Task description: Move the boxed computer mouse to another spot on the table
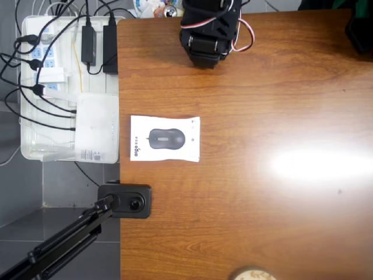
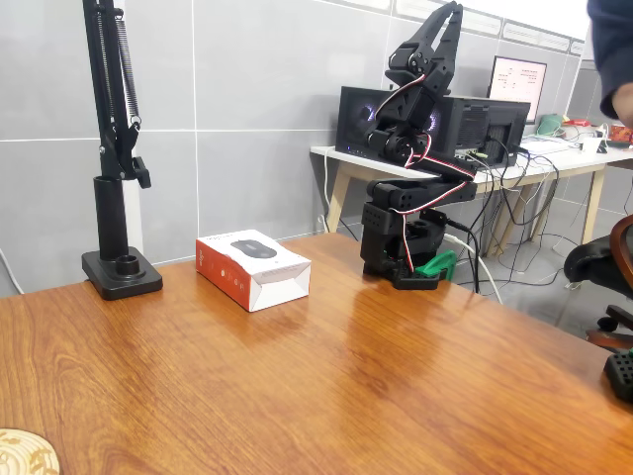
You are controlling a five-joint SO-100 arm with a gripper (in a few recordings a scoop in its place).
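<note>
Overhead view shows the boxed computer mouse (image 1: 165,138) lying flat on the tabletop (image 1: 262,221), near its left edge, just beside a white tray (image 1: 32,149) of power strips and cables. In the fixed view the box (image 2: 253,267) rests between a black stand base (image 2: 121,273) and the arm, well apart from both. The end effector (image 2: 447,20) is lifted high and points upward; its fingers look pressed together and hold nothing.

I judge the box to be light, stiff cardboard that can dent under strong squeezing. Its smooth faces may slip, so the best hold is probably across the narrow width, on the two long sides near the middle.

The tabletop is glossy brown wood grain with a bright reflection, so the box should slide easily. Behind the arm are grey wall tiles and an office desk with monitors (image 2: 519,84).
</note>
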